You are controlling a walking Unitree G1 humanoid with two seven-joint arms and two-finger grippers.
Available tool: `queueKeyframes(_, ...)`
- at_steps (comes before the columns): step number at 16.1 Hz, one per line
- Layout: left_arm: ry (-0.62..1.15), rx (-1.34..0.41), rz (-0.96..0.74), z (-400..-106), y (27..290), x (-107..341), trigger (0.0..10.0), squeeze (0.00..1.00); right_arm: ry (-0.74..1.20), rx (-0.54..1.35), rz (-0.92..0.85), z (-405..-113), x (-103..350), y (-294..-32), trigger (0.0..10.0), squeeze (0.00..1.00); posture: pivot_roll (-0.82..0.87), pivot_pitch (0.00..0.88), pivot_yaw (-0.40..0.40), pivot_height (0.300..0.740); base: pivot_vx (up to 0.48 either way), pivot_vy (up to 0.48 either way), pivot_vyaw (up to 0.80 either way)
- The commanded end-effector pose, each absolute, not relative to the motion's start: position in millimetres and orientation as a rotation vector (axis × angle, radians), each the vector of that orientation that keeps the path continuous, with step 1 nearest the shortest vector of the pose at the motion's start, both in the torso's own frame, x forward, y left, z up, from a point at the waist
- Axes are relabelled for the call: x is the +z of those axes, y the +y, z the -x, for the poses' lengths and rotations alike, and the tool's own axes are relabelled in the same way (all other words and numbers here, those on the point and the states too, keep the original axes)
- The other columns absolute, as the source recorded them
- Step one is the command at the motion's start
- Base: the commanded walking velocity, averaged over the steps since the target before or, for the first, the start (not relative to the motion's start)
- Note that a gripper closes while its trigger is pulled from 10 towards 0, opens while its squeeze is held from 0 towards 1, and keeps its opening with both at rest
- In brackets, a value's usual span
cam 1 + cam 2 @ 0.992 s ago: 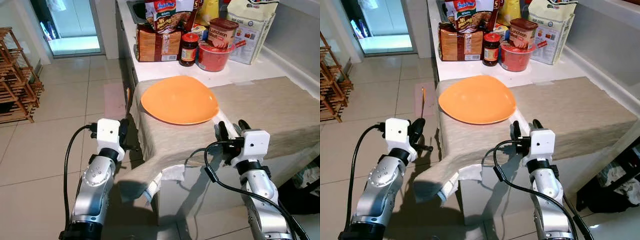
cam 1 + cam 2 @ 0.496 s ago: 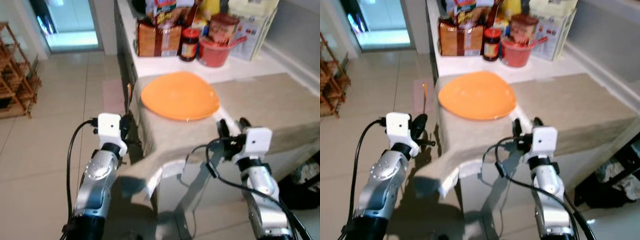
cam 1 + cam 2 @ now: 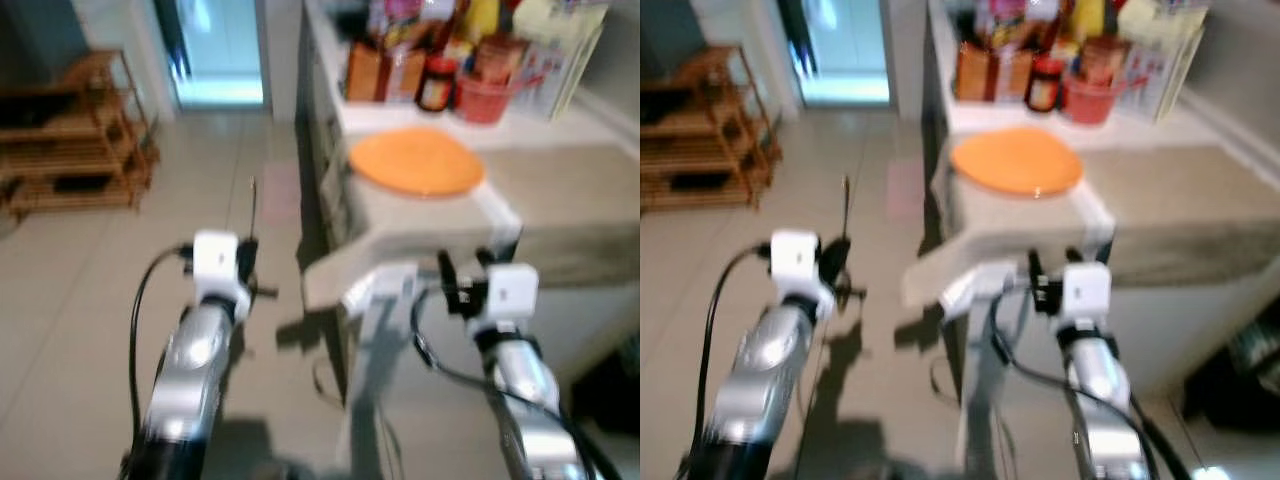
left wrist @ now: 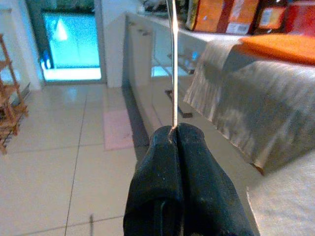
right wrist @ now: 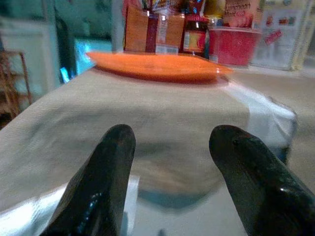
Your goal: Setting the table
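View swung left and pulled back from the plate; robot stepped away. Left gripper was pinched on a thin stick; right gripper was spread wide, empty. Plate was set; stick not yet placed.

A wooden slatted rack stands on the pale tiled floor at the left, beside a bright doorway. A pink mat lies on the tiles near the white cabinet fronts under the counter. At the back of the white countertop stands a cluster of groceries: a brown packet, a dark jar with a red lid, a red bowl touching the jar's side, a luncheon meat tin above the bowl, and a large white bag behind them. The head views are blurred, so labels cannot be read there.
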State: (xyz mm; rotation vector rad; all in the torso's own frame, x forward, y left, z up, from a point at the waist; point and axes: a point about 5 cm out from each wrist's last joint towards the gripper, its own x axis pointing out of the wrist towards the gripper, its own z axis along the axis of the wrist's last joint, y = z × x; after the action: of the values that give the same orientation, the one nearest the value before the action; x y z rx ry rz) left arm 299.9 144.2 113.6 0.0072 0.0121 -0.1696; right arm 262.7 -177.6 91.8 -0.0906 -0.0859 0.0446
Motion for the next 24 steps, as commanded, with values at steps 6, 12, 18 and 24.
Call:
queueKeyframes(6,-0.011,-0.208,-0.025,-297,137,118,0.0,0.0,-0.092,0.032,0.102,-266,95,-181,10.0,0.0,0.02,0.0,0.007,0.74,0.0,0.0,0.0)
queueKeyframes(12,-0.003,-0.224,-0.046,-295,132,116,0.0,0.0,-0.081,0.043,0.128,-269,95,-177,10.0,0.0,0.02,0.0,0.007,0.74,0.0,-0.48,0.13)
queueKeyframes(18,0.029,-0.216,-0.053,-296,131,111,0.0,0.0,-0.055,0.054,0.132,-268,90,-175,10.0,0.0,0.02,0.0,0.007,0.74,0.0,-0.48,0.6)
queueKeyframes(24,0.052,-0.201,-0.064,-299,129,107,0.0,0.0,-0.062,0.05,0.14,-268,91,-176,10.0,0.0,0.01,0.0,0.009,0.74,0.0,-0.48,0.0)
